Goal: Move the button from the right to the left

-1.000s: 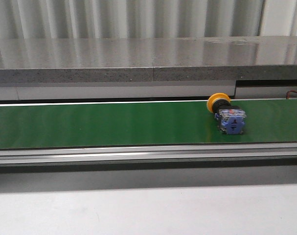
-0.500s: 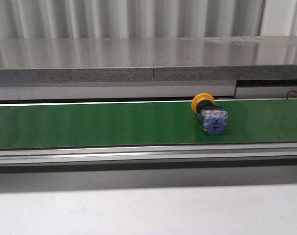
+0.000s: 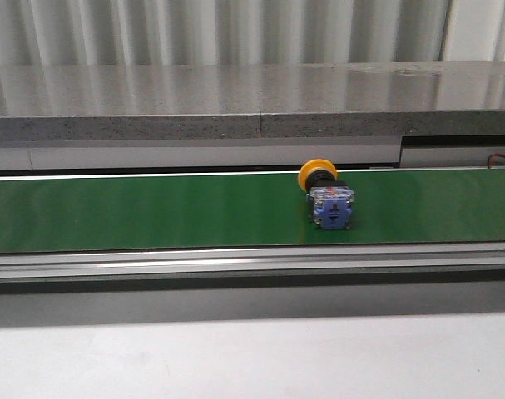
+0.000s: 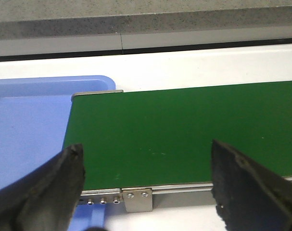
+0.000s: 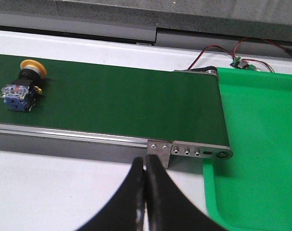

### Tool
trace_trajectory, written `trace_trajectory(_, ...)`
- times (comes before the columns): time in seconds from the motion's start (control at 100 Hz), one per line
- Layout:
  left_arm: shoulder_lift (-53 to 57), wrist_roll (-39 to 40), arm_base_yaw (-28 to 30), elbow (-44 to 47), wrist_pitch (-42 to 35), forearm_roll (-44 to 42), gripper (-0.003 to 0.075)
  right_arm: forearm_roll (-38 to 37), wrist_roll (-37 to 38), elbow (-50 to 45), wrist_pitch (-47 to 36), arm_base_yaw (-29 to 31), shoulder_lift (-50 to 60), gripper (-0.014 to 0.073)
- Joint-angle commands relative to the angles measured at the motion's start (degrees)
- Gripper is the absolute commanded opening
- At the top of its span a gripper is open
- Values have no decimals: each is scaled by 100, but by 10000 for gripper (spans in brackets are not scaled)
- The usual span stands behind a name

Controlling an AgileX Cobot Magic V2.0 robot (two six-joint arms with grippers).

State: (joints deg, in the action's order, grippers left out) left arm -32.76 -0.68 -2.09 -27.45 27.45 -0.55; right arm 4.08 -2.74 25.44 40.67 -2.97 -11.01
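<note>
Landmark: the green conveyor belt (image 3: 152, 208), running left to right across the front view, with a metal rail along its near edge and a grey stone ledge (image 3: 235, 96) behind it.
Button: the button (image 3: 327, 197) lies on its side on the belt, right of the belt's middle in the front view, nearer the belt's far edge than its near rail. Its yellow-orange cap points toward the far edge and the blue-and-clear base block faces the near rail. In the right wrist view the button (image 5: 23, 85) sits on the belt well away from the belt's right end roller.
Left tool: the left tool (image 4: 148, 185) hangs over the belt's left end with its two dark fingers (image 4: 49, 187) spread wide; nothing lies between them.
Right tool: the right tool (image 5: 146, 192) hovers in front of the belt's near rail, close to the belt's right end, its fingers pressed together and holding nothing.
Blue tray: a blue tray (image 4: 25, 130) lies at the belt's left end, partly under it.
Green tray: a green tray (image 5: 261, 144) lies at the belt's right end.
Wiring: red and black wires with a small circuit board (image 5: 242, 61) sit behind the green tray, just past the belt's right end.
Worktop: the pale worktop (image 3: 252, 357) stretches in front of the belt's near rail.
</note>
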Motion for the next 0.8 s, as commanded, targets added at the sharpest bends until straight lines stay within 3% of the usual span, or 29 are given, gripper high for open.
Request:
trace_trajectory(0.0, -249, 14, -8, -552, 17, 208, 533, -40, -39, 125, -451, -15, -53, -66)
trace_trajectory(0.14, -855, -35, -8, -1219, 637, 488, 533, -40, -39, 125, -451, -15, -53, -66)
trace_trajectory(0.39, -2086, -870, -101, -2098, 1186, 1926, 534, -40, -39, 125, -451, -15, -53, -66)
trace_trajectory(0.79, -4173, -652, -1503, -3597, 1849, 2276, 534, -40, -39, 125, -451, -15, -53, -66)
